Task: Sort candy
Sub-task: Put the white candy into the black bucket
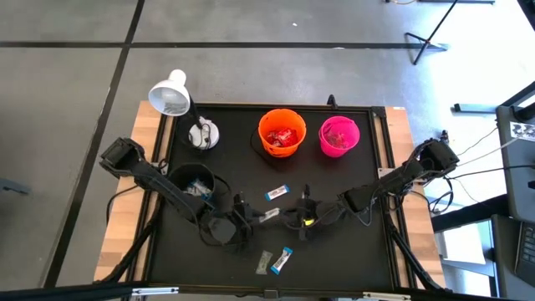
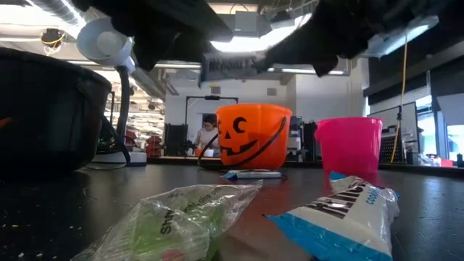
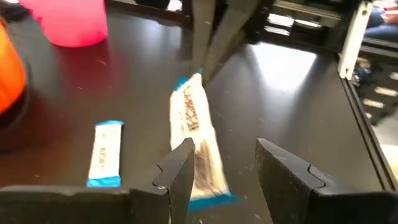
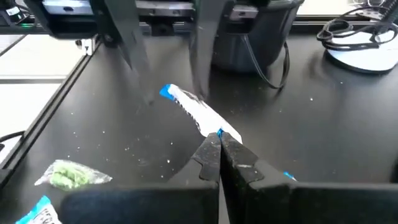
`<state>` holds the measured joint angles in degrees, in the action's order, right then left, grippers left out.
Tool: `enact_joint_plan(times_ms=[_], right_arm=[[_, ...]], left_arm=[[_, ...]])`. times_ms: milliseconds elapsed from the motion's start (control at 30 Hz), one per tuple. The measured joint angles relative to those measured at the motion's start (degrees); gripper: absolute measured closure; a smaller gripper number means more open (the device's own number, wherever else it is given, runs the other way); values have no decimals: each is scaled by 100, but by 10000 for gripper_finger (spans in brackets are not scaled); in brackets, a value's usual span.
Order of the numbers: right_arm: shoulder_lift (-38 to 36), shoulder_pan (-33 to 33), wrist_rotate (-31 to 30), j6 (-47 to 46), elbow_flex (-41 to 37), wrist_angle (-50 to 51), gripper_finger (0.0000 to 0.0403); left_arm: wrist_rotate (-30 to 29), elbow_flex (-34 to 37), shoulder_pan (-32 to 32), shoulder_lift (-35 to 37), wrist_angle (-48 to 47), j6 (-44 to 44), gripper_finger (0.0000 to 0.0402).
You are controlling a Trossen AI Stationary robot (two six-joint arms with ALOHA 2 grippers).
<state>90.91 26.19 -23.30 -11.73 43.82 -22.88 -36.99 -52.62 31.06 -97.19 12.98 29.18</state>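
Note:
A blue-and-white wrapped candy (image 1: 269, 215) hangs in the air between my two grippers at the table's middle; the low view shows the candy (image 2: 228, 67) well above the tabletop. My right gripper (image 4: 219, 138) is shut on its one end. My left gripper (image 3: 222, 149) is open, and the candy's other end (image 4: 168, 92) reaches in between its fingers, close to one finger (image 3: 180, 165). In the high view my left gripper (image 1: 244, 214) comes from the left and my right gripper (image 1: 288, 216) from the right. My right gripper pinches the candy's blue end seam (image 4: 214, 128) between its two fingertips, coming level from the table's right, in line with the candy's length. The candy is lifted clear and sticks out roughly level toward my left gripper. My left gripper: I cannot tell whether its finger touches the candy.
The black bucket (image 1: 196, 184) stands at the left, the orange bucket (image 1: 282, 132) and pink bucket (image 1: 338, 136) at the far side. Another blue-and-white candy (image 1: 277, 193) lies just beyond the grippers. A greenish packet (image 1: 264, 262) and a blue-and-white candy (image 1: 284, 260) lie near the near edge. A white lamp (image 1: 171, 94) stands far left.

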Motion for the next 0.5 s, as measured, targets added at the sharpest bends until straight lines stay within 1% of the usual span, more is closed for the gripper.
enact_joint_plan(times_ms=[233, 333, 433, 500], right_arm=[[0, -45, -10, 156, 559, 800, 400], [0, -36, -10, 172, 731, 992, 400], [0, -34, -6, 175, 830, 1006, 400], [0, -34, 47, 174, 875, 1000, 400]], left_arm=[[-237, -2, -57, 2, -10, -249, 244], [-298, -2, -64, 2, -43, -275, 244], [-330, -2, -72, 2, -72, -277, 244], [-451, -2, -75, 2, -140, -272, 244]])
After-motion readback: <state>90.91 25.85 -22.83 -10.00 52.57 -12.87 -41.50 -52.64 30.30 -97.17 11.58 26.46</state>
